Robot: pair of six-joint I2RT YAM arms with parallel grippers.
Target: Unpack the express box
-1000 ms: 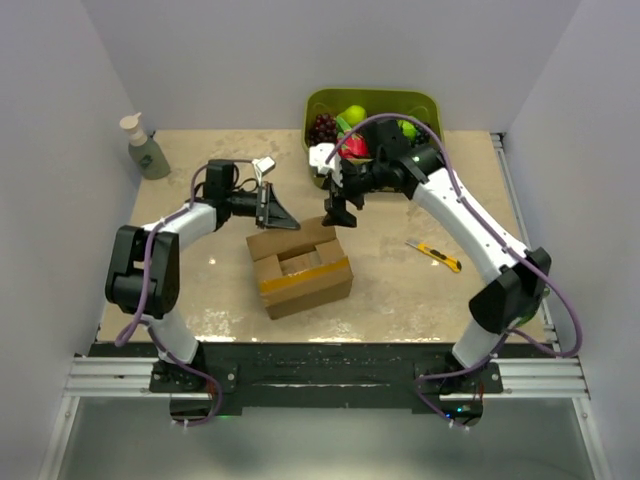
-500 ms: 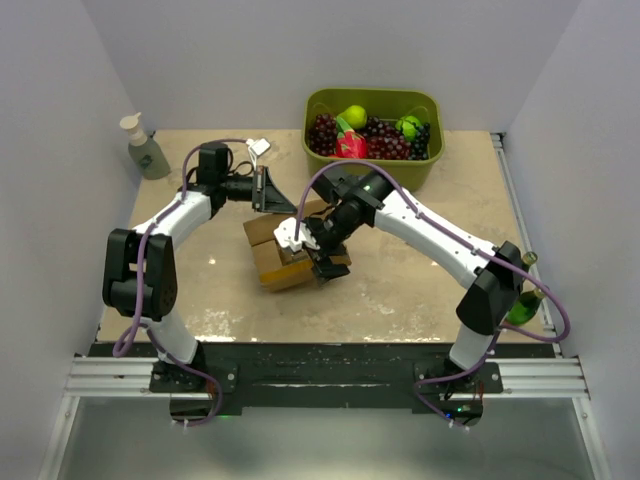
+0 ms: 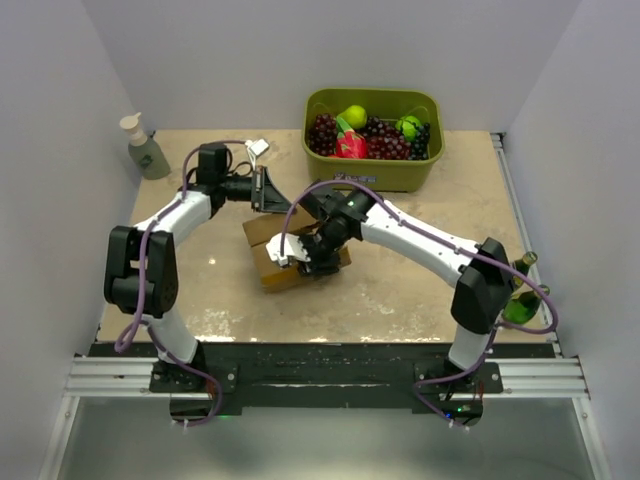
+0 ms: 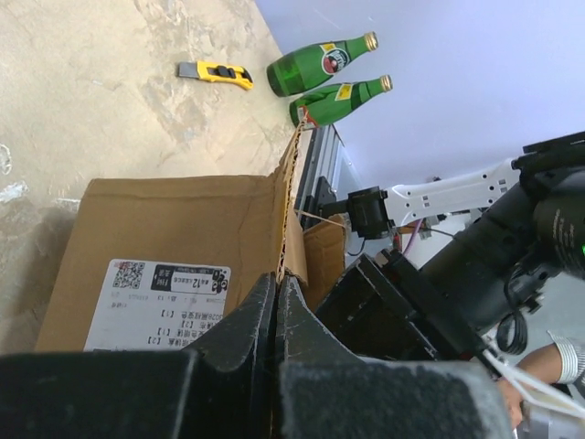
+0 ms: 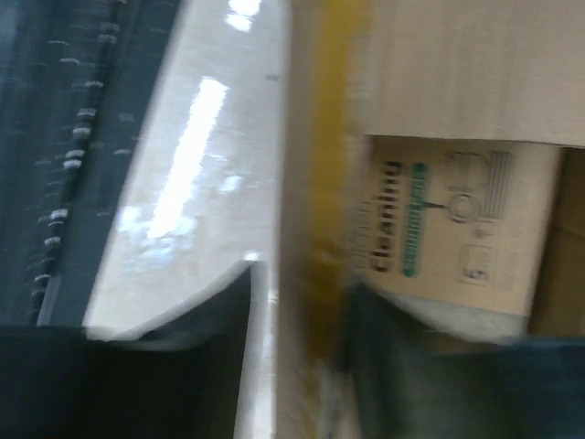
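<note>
Express box (image 3: 282,274): judged light, stiff card, best held by flaps or walls. Left fingers (image 4: 265,320) clamped on its 12 o'clock flap; right fingers (image 5: 219,320) apart, astride the 6 o'clock wall.

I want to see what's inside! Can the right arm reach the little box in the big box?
Probably yes. The left hand pinches a flap of the big box, the right hand hangs at its open top, and a side flap covers only part of the little box.
</note>
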